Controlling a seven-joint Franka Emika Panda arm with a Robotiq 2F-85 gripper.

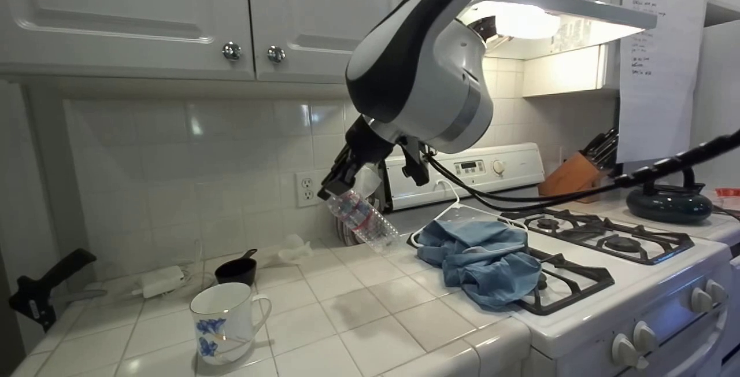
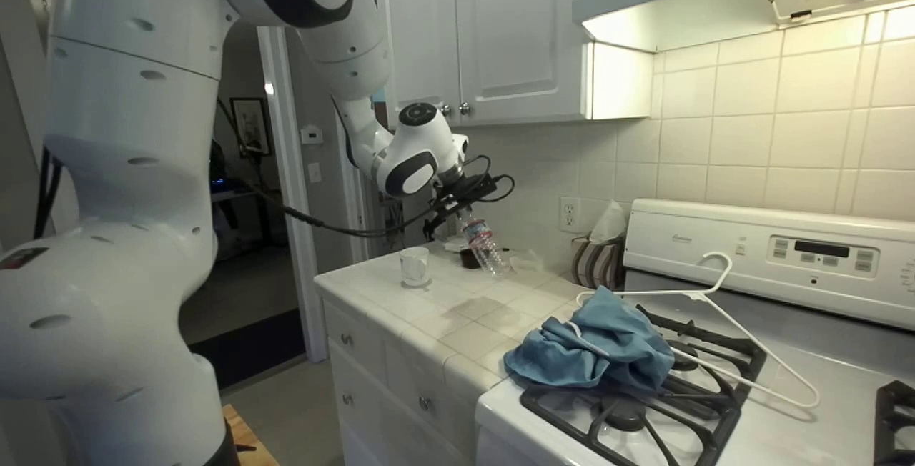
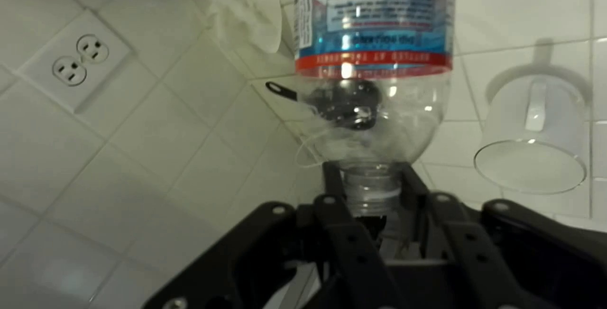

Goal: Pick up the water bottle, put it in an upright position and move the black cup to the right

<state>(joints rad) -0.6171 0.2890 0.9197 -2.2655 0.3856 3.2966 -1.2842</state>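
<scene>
Clear plastic water bottle (image 1: pixel 363 221), slanting base-down to the right over the counter (image 1: pixel 315 331) in an exterior view; at left, the black cup (image 1: pixel 236 271) stands far, the white mug (image 1: pixel 225 325) near. In an exterior view, the bottle partly hides the black cup; blue cloth (image 2: pixel 597 344) lies on the stove (image 2: pixel 847 398). Wrist view: gripper (image 3: pixel 370 174) clamped about the bottle's neck.
</scene>
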